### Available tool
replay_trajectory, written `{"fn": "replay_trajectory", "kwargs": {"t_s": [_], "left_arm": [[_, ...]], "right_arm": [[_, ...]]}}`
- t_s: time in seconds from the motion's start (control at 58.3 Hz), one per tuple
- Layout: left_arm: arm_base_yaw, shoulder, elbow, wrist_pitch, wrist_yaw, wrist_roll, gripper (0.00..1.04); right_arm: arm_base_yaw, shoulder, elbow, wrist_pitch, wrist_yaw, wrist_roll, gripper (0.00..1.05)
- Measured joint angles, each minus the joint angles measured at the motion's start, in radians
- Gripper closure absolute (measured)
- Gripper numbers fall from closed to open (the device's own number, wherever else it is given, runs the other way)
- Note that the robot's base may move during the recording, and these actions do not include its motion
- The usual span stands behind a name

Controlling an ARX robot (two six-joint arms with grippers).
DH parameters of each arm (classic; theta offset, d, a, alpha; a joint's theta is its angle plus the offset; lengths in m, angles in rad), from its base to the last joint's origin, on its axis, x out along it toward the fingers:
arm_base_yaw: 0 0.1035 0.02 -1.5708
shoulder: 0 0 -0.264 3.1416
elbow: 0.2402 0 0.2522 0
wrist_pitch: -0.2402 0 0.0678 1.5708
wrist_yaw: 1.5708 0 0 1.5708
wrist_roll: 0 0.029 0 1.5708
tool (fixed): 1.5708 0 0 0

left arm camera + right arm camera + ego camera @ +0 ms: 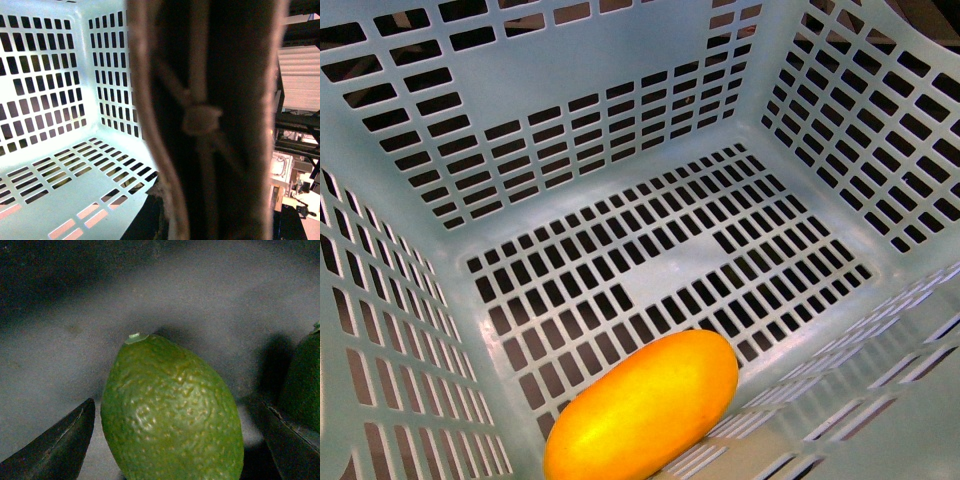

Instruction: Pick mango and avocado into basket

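1. Looking down into the basket [550, 70] from the front view: light blue plastic, with slotted walls on all sides and a slotted floor.
2. The mango [645, 410] is in the basket. It's bright yellow shading to orange and lies on its side on the floor, in the part nearest the camera. One end sits close by the foot of the wall on the right.
3. In the left wrist view, the brownish-pink handle [200, 115] is right up against the lens. It's a big blurred band running top to bottom, with the pale inside of the basket [95, 132] behind it.
4. The left gripper has dark fingertips showing at the bottom of the left wrist view, one on each side of the handle.
5. The right wrist view is dim but readable. The avocado [170, 425] stands on the grey counter [225, 300], green and pebbly-skinned, with its stem end up.
6. The right gripper [175, 405] is spread wide, one dark finger on each side of the avocado. A sliver of gap shows on both sides, so it isn't gripping.
7. A second, darker green fruit [305, 385] peeks in at the edge of that view. It sits just beside the avocado, partly behind one finger.
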Motion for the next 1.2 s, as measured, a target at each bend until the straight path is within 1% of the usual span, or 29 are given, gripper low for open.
{"fn": "replay_trajectory", "kwargs": {"t_s": [0.498, 0.515, 0.583, 0.669, 0.755, 0.824, 0.995, 1.201], "left_arm": [[0.000, 0.000, 0.000, 0.000, -0.001, 0.000, 1.01], [0.000, 0.000, 0.000, 0.000, 0.000, 0.000, 1.01], [0.000, 0.000, 0.000, 0.000, 0.000, 0.000, 1.01], [0.000, 0.000, 0.000, 0.000, 0.000, 0.000, 1.01], [0.000, 0.000, 0.000, 0.000, 0.000, 0.000, 1.01], [0.000, 0.000, 0.000, 0.000, -0.001, 0.000, 1.01], [0.000, 0.000, 0.000, 0.000, -0.001, 0.000, 1.01], [0.000, 0.000, 0.000, 0.000, 0.000, 0.000, 1.01]], "right_arm": [[0.011, 0.053, 0.050, -0.011, -0.001, 0.010, 0.09], [0.011, 0.053, 0.050, -0.011, -0.001, 0.011, 0.10], [0.013, 0.055, 0.051, -0.010, -0.013, 0.012, 0.23], [0.016, 0.056, 0.051, -0.008, -0.014, 0.012, 0.32], [0.015, 0.055, 0.048, -0.002, -0.015, 0.012, 0.47], [0.012, 0.051, 0.045, 0.000, -0.016, 0.011, 0.50], [-0.005, 0.025, 0.022, 0.000, -0.019, 0.011, 0.51], [-0.043, -0.123, -0.035, -0.003, -0.058, -0.002, 0.51]]}}
